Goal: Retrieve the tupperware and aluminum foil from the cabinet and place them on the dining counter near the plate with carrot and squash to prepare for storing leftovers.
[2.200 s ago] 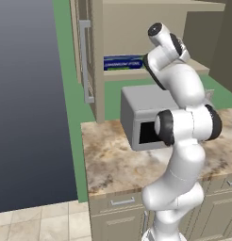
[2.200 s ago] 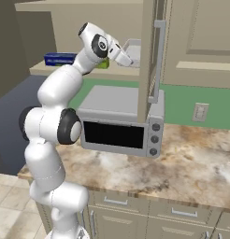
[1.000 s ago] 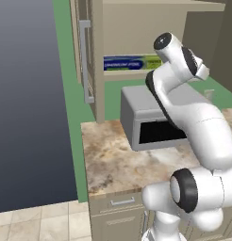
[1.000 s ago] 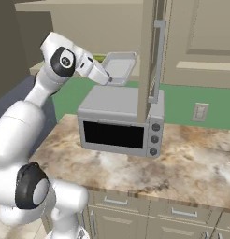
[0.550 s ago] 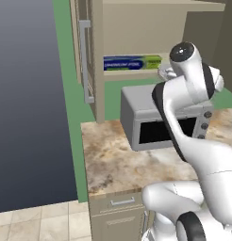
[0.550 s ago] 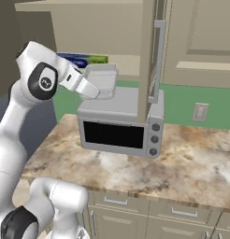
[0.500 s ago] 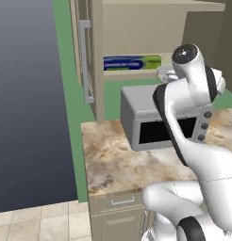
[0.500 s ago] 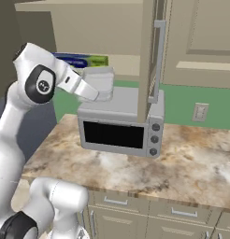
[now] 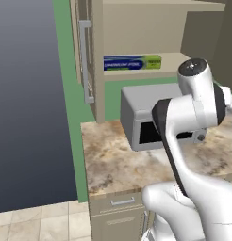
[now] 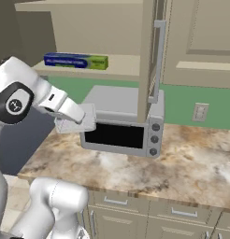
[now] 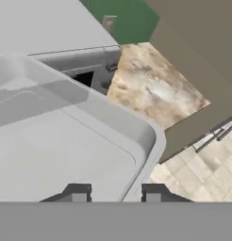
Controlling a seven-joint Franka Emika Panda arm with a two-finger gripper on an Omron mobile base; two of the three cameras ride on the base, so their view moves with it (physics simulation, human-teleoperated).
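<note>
Tupperware [image 11: 75, 141], clear and shallow, seen close from the hand camera, its rounded rim clamped between the two dark fingertips [image 11: 153, 192] of the hand [image 11: 115, 193]. Same container [image 10: 77, 122] seen from the right base camera held out at the end of the white arm, roughly level, hanging in front of the left end of the microwave and above the front part of the marbled surface [image 10: 135, 170]. Hand [image 10: 78, 119] pinching the container by one edge, fingers standing well apart at the thin wall.

Behind and below, grey microwave [image 10: 124, 123] standing on the surface with its dark door facing forward and its knobs at the right end; also seen from the left base camera [image 9: 146, 113], partly masked by the arm. Drawers with metal handles [image 10: 117, 201] along the front of the surface. Tiled floor [image 9: 33, 221] at lower left from the left base camera.

Farther back and higher, open wall cabinet [image 10: 89, 28] with its door [image 10: 152, 56] swung out, long handle facing forward. Aluminum foil [image 10: 75, 60], a long blue and green box, lying flat on the cabinet shelf, well apart from the hand; same box [image 9: 132, 62] visible from the left base camera, above the microwave. Green wall and a white outlet plate [image 10: 199, 112] at the back right.
</note>
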